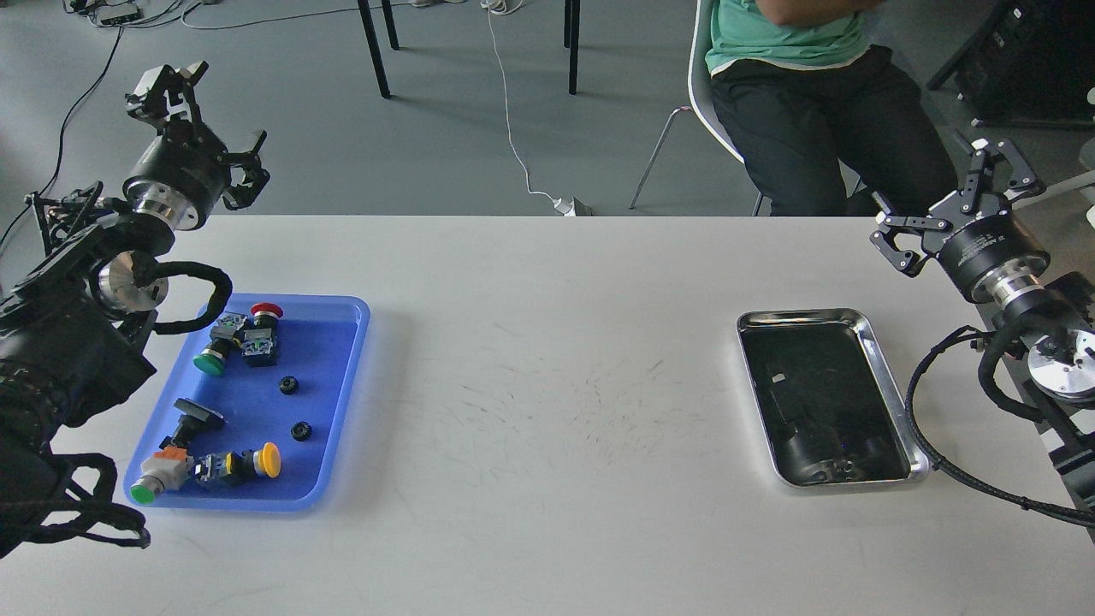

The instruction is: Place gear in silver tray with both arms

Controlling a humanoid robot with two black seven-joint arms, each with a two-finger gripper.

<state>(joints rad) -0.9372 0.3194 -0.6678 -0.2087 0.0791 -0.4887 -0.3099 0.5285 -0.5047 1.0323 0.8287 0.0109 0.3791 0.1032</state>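
Nearest the lower edge, the white worktop (547, 530) lies bare across the bottom of the frame. At lower left sits a blue plastic tray (342, 402) holding push-button switches: one with a green cap (142, 494) and one with a yellow cap (270, 459) along its near end, then a black switch part (198, 414). Two small black gears lie loose on the blue floor, the nearer gear (300, 431) right of centre and the farther gear (288, 386) just beyond it, apart from each other and from the switches. Further back in the tray are a switch with a large green cap (208, 363) and one with a red cap (266, 310).

At lower right, well apart from the blue tray, the silver tray (890, 376) rests on the worktop, its dark mirror bottom holding no loose part.

Farther back, the right tool (945, 201) hangs above the far right corner of the worktop, beyond the silver tray and slightly right of it, fingers spread wide and gripping nothing. At upper left, the left tool (205, 120) hangs beyond the worktop's far edge, past the blue tray and well apart from both gears, also spread and holding nothing.

Behind the worktop, a seated person (813, 94) in a green shirt occupies the upper right.
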